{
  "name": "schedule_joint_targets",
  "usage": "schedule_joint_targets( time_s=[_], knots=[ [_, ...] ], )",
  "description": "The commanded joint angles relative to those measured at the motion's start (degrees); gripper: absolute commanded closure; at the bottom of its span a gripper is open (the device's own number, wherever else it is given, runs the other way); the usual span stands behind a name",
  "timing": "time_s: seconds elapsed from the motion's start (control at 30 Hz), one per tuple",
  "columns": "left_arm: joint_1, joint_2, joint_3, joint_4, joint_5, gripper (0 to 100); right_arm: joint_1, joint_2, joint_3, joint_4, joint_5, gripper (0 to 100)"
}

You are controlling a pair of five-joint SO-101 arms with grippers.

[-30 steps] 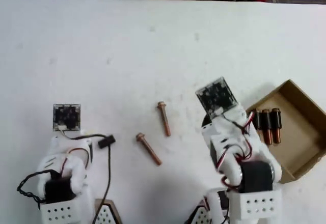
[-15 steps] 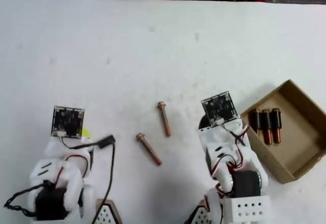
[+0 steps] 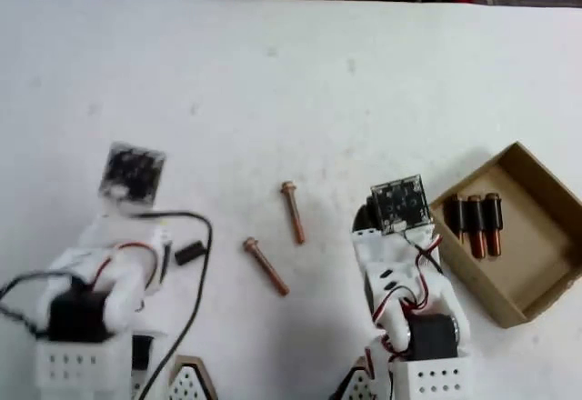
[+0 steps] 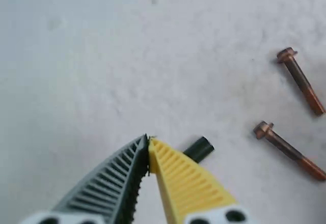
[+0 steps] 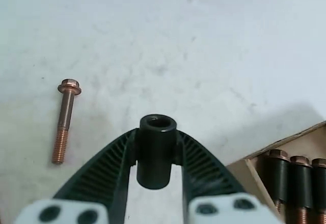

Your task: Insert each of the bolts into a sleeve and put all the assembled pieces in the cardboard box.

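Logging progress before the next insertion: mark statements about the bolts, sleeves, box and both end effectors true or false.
1. Three assembled bolt-and-sleeve pieces lie in the brown cardboard box. True.
2. Two copper-coloured metal bolts lie loose on the white table. True.
3. The right end effector holds a bolt. False: it grips a black cylindrical sleeve.
4. The left end effector is wide open. False: it is shut on nothing.

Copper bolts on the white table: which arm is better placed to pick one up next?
Left, likely. The left gripper is shut on nothing, with both copper bolts lying nearby, while the right gripper clamps a black cylindrical sleeve upright, bore up, ready for a bolt.
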Motion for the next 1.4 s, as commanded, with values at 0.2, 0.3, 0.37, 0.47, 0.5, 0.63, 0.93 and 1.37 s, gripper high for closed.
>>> schedule_joint_targets(
  time_s=[0.2, 0.3, 0.37, 0.47, 0.5, 0.63, 0.93, 1.37],
  knots=[
    [17.1, 17.8, -12.75, -2.02, 11.6, 98, 0.75, -5.85, 2.29, -1.63, -0.62, 98.1],
    [20.97, 24.31, -16.18, -2.02, 15.12, 98, 0.75, -6.37, 2.55, -1.63, -0.7, 98.1],
    [23.16, 29.32, -18.46, -2.02, 17.67, 98, 0.84, -6.46, 2.55, -1.63, -0.7, 98.1],
    [25.63, 37.41, -21.8, -2.64, 20.04, 98, 0.84, -6.46, 2.55, -1.63, -0.7, 98.1],
    [26.07, 40.13, -22.86, -3.25, 20.57, 98, 0.84, -6.46, 2.55, -1.63, -0.7, 98.1],
    [26.59, 50.59, -26.99, -6.42, 22.86, 98, 1.45, -6.46, 2.64, -1.63, -0.7, 98.1],
    [27.03, 70.9, -40.53, -7.74, 35.6, 98, 2.68, -6.55, 8.0, -9.36, -0.7, 98.1],
    [33.71, 92.7, -54.33, -8.0, 45.8, 77, 2.68, -6.55, 8.18, -9.45, -0.7, 98.1]
  ],
)
